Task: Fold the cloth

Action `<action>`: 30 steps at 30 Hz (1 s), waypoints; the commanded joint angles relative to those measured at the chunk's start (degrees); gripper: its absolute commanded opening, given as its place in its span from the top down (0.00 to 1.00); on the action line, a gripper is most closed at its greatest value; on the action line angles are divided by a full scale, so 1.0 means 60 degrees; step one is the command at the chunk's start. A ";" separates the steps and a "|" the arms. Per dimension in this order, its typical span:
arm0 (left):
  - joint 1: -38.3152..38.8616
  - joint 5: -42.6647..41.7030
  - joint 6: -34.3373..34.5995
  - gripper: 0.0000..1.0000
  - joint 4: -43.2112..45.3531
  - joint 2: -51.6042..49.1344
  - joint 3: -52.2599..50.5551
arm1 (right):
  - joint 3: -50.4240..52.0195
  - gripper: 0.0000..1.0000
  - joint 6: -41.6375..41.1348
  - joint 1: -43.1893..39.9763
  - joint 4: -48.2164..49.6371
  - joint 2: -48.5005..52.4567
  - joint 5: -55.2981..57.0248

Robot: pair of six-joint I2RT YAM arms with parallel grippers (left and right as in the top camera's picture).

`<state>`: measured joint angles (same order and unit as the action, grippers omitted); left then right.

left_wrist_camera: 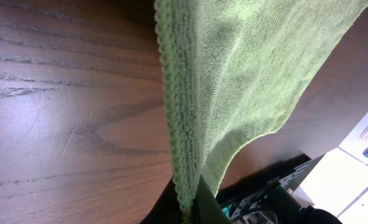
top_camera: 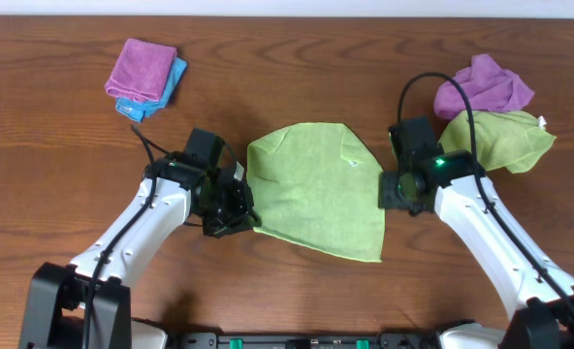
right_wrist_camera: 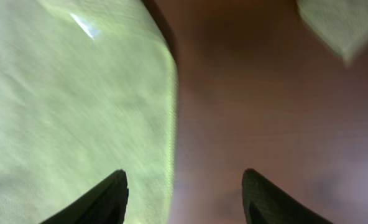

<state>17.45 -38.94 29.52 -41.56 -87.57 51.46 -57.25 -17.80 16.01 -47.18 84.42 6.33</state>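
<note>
A light green cloth (top_camera: 316, 194) lies spread in the middle of the wooden table. My left gripper (top_camera: 237, 208) is at its left edge, shut on the cloth's hem (left_wrist_camera: 183, 186), which runs up from between the fingers in the left wrist view. My right gripper (top_camera: 396, 189) hovers at the cloth's right edge, open and empty. In the right wrist view the cloth (right_wrist_camera: 78, 106) fills the left half, and its edge runs between the spread fingers (right_wrist_camera: 184, 193).
A folded purple cloth on a blue one (top_camera: 143, 73) sits at the back left. A crumpled purple cloth (top_camera: 483, 85) and a crumpled green cloth (top_camera: 500, 138) lie at the back right, close behind my right arm.
</note>
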 commanded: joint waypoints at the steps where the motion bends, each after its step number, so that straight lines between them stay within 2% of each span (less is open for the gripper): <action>1: -0.0029 0.0098 -0.0211 0.94 -0.0033 0.0124 0.0091 | 0.0007 0.41 0.0962 0.0215 0.0929 0.0055 -0.0379; 6: -0.0029 0.0084 -0.0204 0.94 -0.0040 0.0124 0.0091 | 0.0007 0.41 0.1679 0.0612 0.2685 0.0849 -0.0375; 12: -0.0029 0.0058 -0.0120 0.94 -0.0040 0.0124 0.0091 | -0.0047 0.42 0.1887 0.1042 0.4189 0.2120 -0.0361; 22: -0.0029 -0.0124 0.0051 0.94 -0.0040 0.0124 0.0091 | -0.0390 0.48 0.1949 0.1282 0.4991 0.3235 -0.0015; 30: -0.0029 -0.0197 0.0051 0.94 -0.0040 0.0124 0.0091 | -0.0393 0.53 0.1949 0.1282 0.5362 0.3311 0.0237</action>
<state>17.45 -39.46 29.76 -41.58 -87.57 51.46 -58.35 -6.72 23.09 -15.66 103.79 6.33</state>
